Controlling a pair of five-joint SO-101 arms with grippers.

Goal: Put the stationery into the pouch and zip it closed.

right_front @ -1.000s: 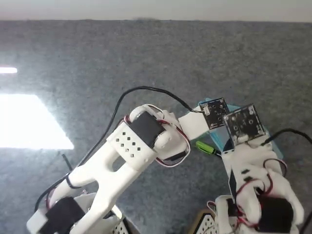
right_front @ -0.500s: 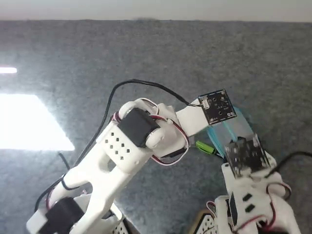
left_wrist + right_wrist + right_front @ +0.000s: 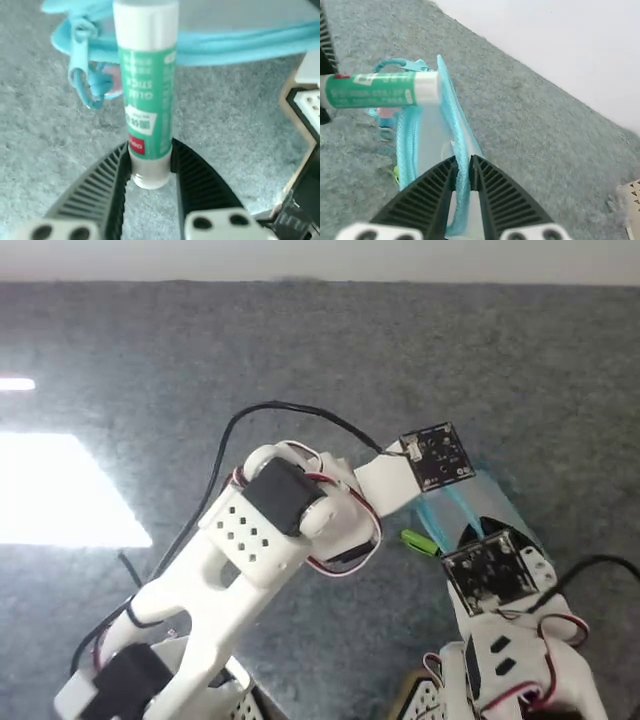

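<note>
The right tool (image 3: 463,167), pinching the pouch (image 3: 432,145), tugged it open, so the glue stick (image 3: 147,90) gripped by the left tool (image 3: 150,152) could go in.

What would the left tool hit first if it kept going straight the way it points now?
Probably the turquoise pouch: the glue stick in the left tool leads, its cap at the pouch's rim near the zipper pull. Whether it would enter the opening or strike the rim is unclear.
</note>
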